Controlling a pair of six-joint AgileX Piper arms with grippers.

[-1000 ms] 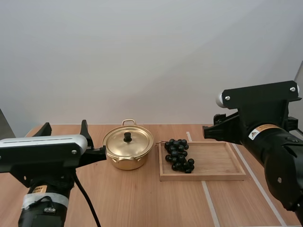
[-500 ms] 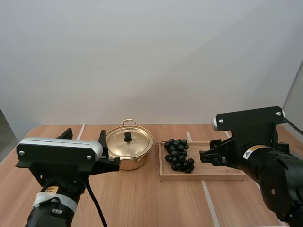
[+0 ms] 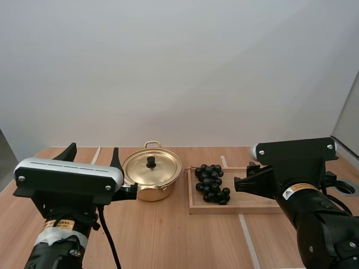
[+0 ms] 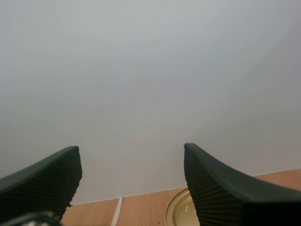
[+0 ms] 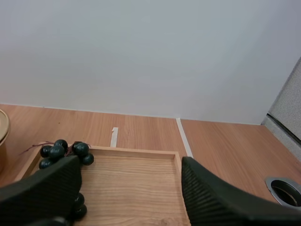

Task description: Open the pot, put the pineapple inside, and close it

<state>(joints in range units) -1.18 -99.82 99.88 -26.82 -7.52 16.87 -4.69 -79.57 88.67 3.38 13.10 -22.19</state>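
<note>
**Fingers apart on both grippers; pot (image 3: 147, 188) lidded, grapes (image 3: 211, 182) on tray (image 3: 255, 197)**

Left gripper (image 4: 131, 153): we see its two ribbed fingers (image 4: 221, 188) standing wide apart, nothing between them. In the high view it sits just left of the pot, fingers pointing far, toward the wall. Its right finger is close beside the pot's left side. A slice of the gold lid (image 4: 178, 213) shows by that finger in the left wrist view.

Right gripper (image 5: 130, 165): fingers likewise spread, holding nothing. It hangs at the wooden tray, just right of the grapes. In the right wrist view the bunch shows by its left finger, and the tray's boards run on between the two fingers.

Pot: gold, upright on the table (image 3: 168, 235), a handle loop at its far side. It stands left of the tray and near it; we cannot tell whether they touch. The lid sits flat on the pot, with a black knob (image 3: 151, 162) at its centre.

Grapes: a dark bunch lying at the tray's left end, inside the rim. We record the fruit as grapes.
</note>
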